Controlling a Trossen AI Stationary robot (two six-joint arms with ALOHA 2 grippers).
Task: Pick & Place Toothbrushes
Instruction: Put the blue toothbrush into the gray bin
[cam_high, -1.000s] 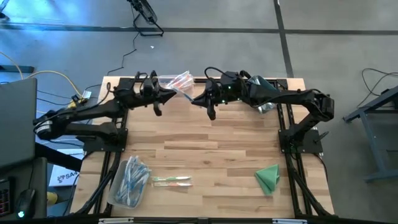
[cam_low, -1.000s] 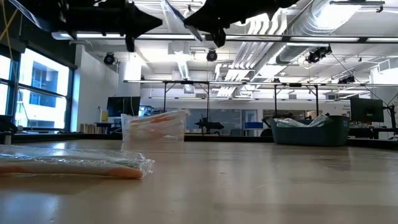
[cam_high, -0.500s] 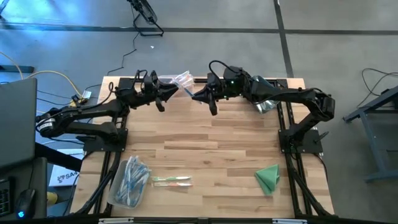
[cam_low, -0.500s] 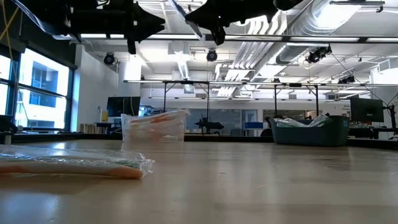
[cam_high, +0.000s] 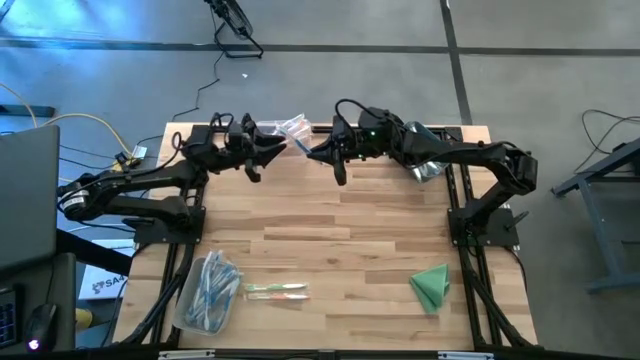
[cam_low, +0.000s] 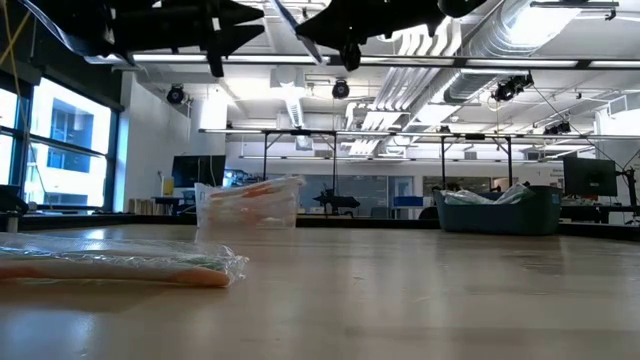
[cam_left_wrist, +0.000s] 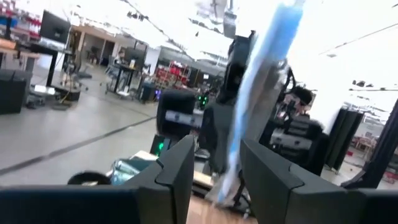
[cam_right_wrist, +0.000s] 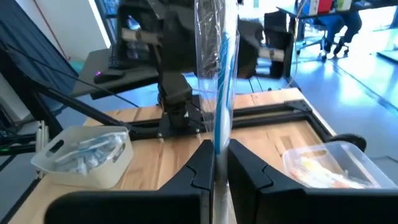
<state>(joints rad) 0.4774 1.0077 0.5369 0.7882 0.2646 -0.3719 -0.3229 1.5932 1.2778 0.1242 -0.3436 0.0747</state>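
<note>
Right wrist view: right claw (cam_right_wrist: 217, 163) pinches wrapped toothbrush (cam_right_wrist: 222, 74); left claw (cam_left_wrist: 214, 171) parted.

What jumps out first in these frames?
Both dark arms meet high over the table's far edge: the right gripper is shut on a clear-wrapped blue toothbrush, while the left gripper stands part open just short of the same wrapper. Near the front edge lie an open plastic bin of blue-and-white toothbrushes, two wrapped toothbrushes beside it, one green and one orange, and a folded green cloth toward the right.
</note>
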